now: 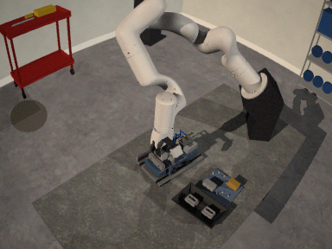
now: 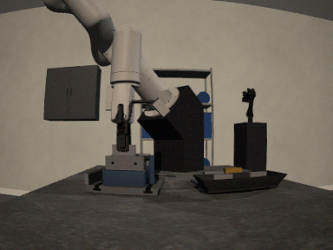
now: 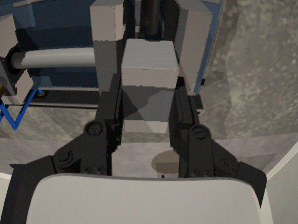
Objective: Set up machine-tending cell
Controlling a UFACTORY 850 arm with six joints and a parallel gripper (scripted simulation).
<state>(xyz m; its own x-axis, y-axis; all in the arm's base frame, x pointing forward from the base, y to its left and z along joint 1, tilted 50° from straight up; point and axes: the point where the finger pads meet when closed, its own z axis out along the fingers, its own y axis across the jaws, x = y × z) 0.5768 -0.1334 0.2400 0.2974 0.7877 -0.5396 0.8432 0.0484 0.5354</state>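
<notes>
My gripper (image 3: 147,90) is shut on an aluminium blank (image 3: 149,86) and holds it by its long sides, still lowering it into the opening of the vise (image 1: 170,157). In the wrist view the blank lies between the two grey jaw blocks, and its far short end is close to the black work stop rod (image 3: 152,4). It does not rest on the low bars under it yet. The blue hoses (image 3: 13,112) are on the left side. In the exterior view the gripper (image 2: 123,145) reaches straight down towards the vise (image 2: 126,171).
The outfeed tray (image 1: 203,205) holds two finished parts (image 1: 190,199) (image 1: 209,211). The infeed plate (image 1: 222,183) beside it carries an aluminium blank (image 1: 209,184) and a brass blank (image 1: 233,183). A red cart (image 1: 39,43) with a yellow block (image 1: 44,10) stands far left. The black arm pedestal (image 1: 261,105) stands behind.
</notes>
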